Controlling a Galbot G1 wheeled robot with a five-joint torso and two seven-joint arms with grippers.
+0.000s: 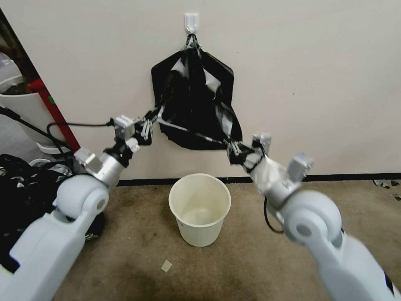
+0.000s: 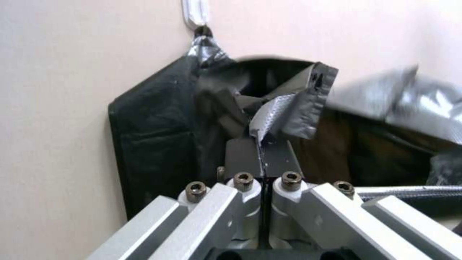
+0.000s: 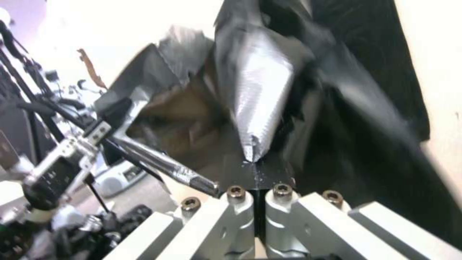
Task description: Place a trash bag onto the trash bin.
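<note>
The trash bag (image 1: 196, 100) hangs on the wall from a small white hook (image 1: 191, 21); its top is bunched at the hook and its black, shiny film is pulled out to both sides, so its mouth looks partly spread; this is likely so that it can go over a rim. The left tool (image 1: 147, 127) is clenched on a thin fold at one edge of the bag; in the left wrist view the film runs right between its shut fingers (image 2: 243, 159). The right tool (image 1: 232, 147) is clenched on the other edge, lower down; in the right wrist view a shiny point of film is pinched there too. The trash bin (image 1: 200, 209) stands upright on the brown carpet (image 1: 250, 259), just under the bag and between the two arms; it is apart from the bag and has nothing in it. So the bag is not yet on the bin. A bigger white tub (image 1: 23, 110) and a heap of black plastic (image 1: 23, 179) sit at the robot's left, well apart.
</note>
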